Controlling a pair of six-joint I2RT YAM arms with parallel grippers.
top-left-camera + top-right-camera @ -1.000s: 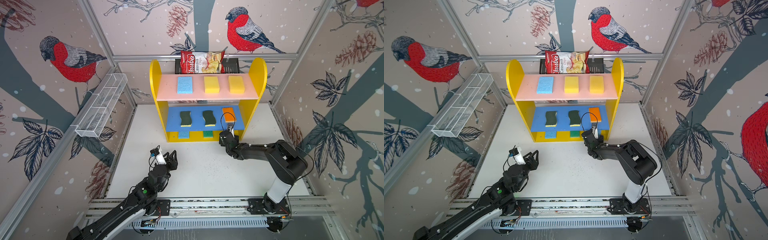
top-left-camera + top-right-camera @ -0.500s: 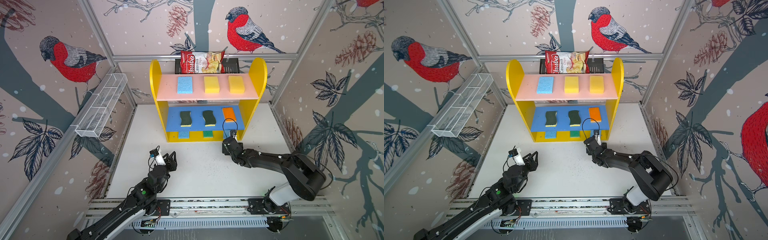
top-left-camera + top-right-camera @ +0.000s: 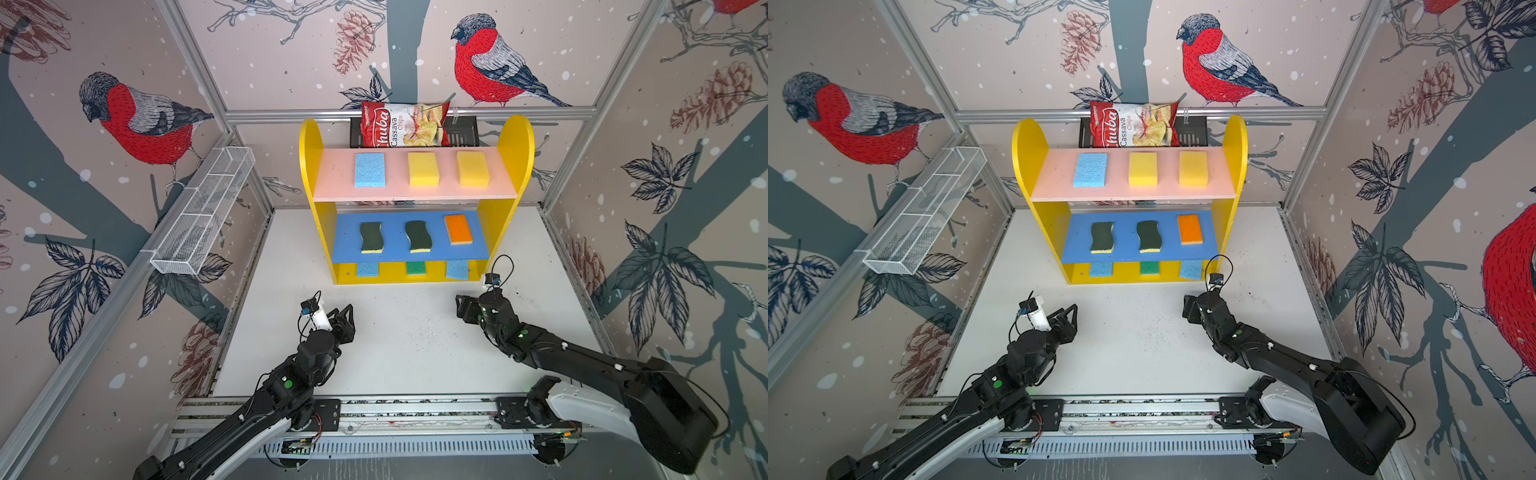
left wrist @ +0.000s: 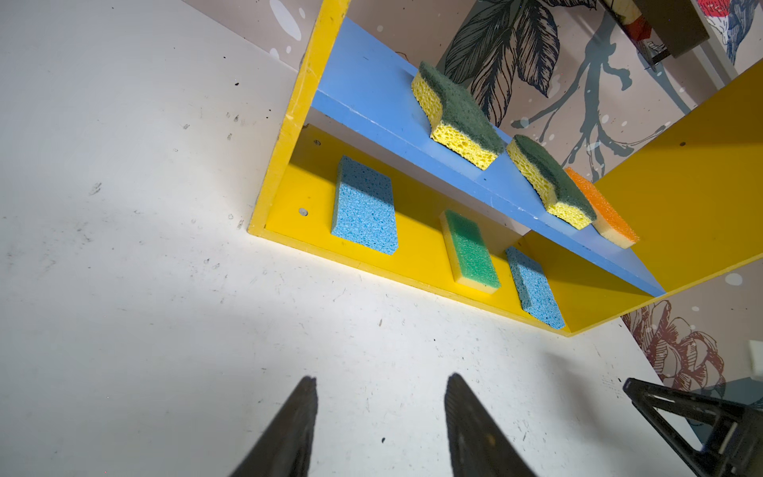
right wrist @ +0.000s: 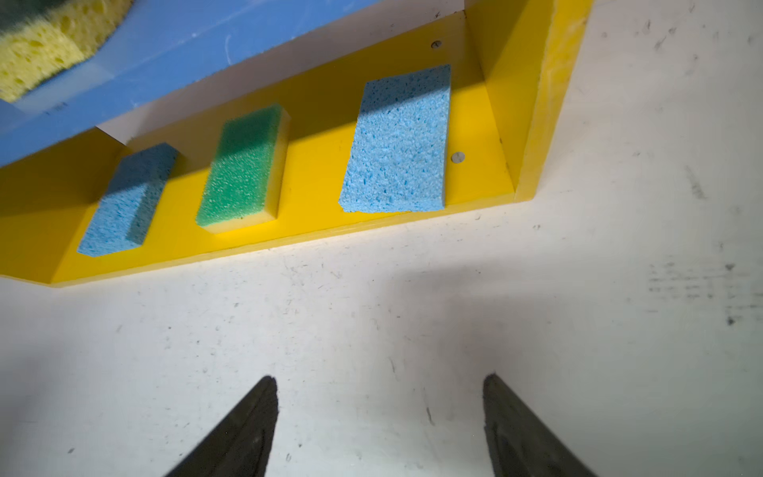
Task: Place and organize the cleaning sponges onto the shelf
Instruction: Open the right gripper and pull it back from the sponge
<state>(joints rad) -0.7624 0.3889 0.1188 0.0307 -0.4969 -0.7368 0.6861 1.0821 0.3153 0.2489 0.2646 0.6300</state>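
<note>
My left pincer (image 3: 348,311) hangs over the bare table (image 3: 407,357) at about 9 o'clock from its middle. The jaws are roughly half open and hold nothing; in the left wrist view only white tabletop shows between the tips. My right pincer (image 3: 461,305) is at about 3 o'clock, just off the shelf's front corner. Its jaws are spread wider and are also empty, with plain table between them in the right wrist view.

The shelf (image 3: 309,166) stands at 12 o'clock against the back wall, and all nine sponges are on it.
- **Pink board (image 3: 336,183):** a blue sponge (image 3: 369,170) lies toward 9 o'clock, then two yellow sponges (image 3: 423,168) (image 3: 472,168) run toward 3 o'clock.
- **Blue board (image 3: 345,245):** two wavy sponges (image 3: 370,237) (image 3: 417,236) lie dark side up, with the orange sponge (image 3: 458,229) at the 3 o'clock end.
- **Base (image 3: 392,277):** a blue sponge (image 3: 367,269) lies toward 9 o'clock, the green sponge (image 3: 416,268) in the middle, and another blue sponge (image 3: 456,269) toward 3 o'clock. That last one lies slightly askew, near the side panel, and its front edge reaches the base's front lip.

The sponges in each row lie apart from one another. A chips bag (image 3: 403,124) stands behind the top board.
</note>
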